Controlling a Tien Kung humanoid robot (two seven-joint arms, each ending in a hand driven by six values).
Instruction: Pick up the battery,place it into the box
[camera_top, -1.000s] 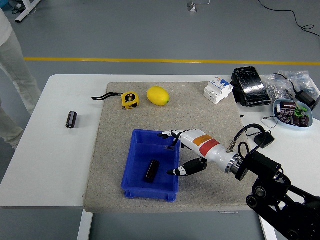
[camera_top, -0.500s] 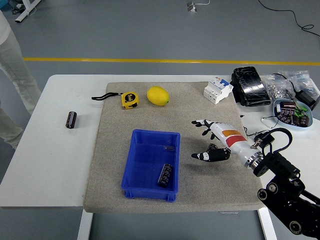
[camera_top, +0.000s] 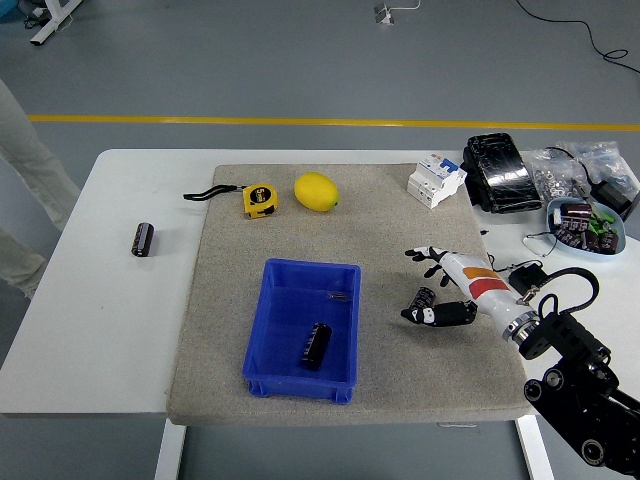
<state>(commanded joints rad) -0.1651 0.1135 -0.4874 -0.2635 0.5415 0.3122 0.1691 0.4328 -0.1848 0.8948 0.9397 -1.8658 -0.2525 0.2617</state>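
So the battery (camera_top: 316, 345) is lying inside the blue box (camera_top: 262, 350), off to the left of the right hand (camera_top: 437, 290), nothing touching it. The hand hovers over the mat (camera_top: 400, 225) with fingers spread and empty. I'd say the drop is done, so the next step is closing the right hand on the other battery, on the mat, and picking it up.

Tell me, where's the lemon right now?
In the head view, the lemon sits on the far part of the grey mat, just right of the yellow tape measure, beyond the blue box.
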